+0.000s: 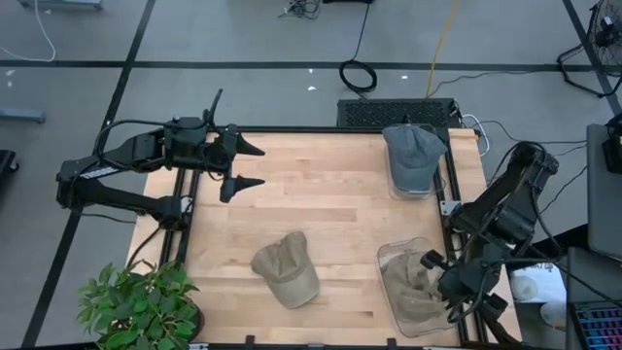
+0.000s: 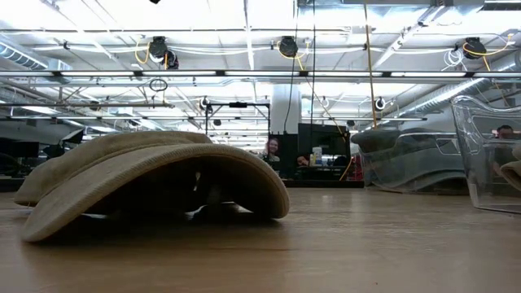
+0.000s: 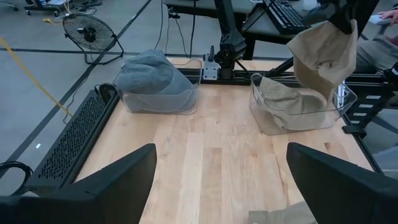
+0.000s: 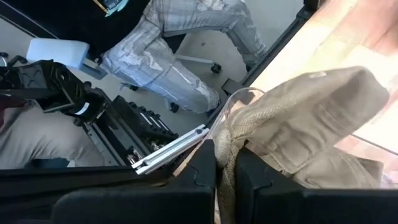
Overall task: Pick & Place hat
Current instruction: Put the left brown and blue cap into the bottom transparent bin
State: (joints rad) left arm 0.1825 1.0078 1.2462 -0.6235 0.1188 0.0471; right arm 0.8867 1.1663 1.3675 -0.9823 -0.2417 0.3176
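Observation:
A tan hat (image 1: 287,269) lies on the wooden table near its front edge; in the low view this hat (image 2: 155,175) rests on the edges of its arched brim. My right gripper (image 1: 433,264) is shut on a second tan hat (image 3: 323,56), which hangs over a clear bin (image 1: 389,255) at the table's near right. Another tan hat (image 3: 292,99) lies in that bin. A grey-blue hat (image 1: 413,154) fills a second clear bin (image 3: 155,102) at the far right. My left gripper (image 1: 260,166) is open above the table's far left, holding nothing. My right gripper pinches a bunched fold of the tan hat's cloth (image 4: 225,163) between its two shut fingers (image 4: 202,168). It comes from above, slanting down from the table's right side. The hat hangs below the fingers, its lower end (image 3: 314,90) down at the bin's rim.
A potted plant (image 1: 141,306) stands at the near left corner. A black mesh panel (image 1: 394,112) lies past the far edge. A seated person's legs (image 4: 168,56) show beyond the right side. Bare wood (image 1: 321,194) spans the table's middle.

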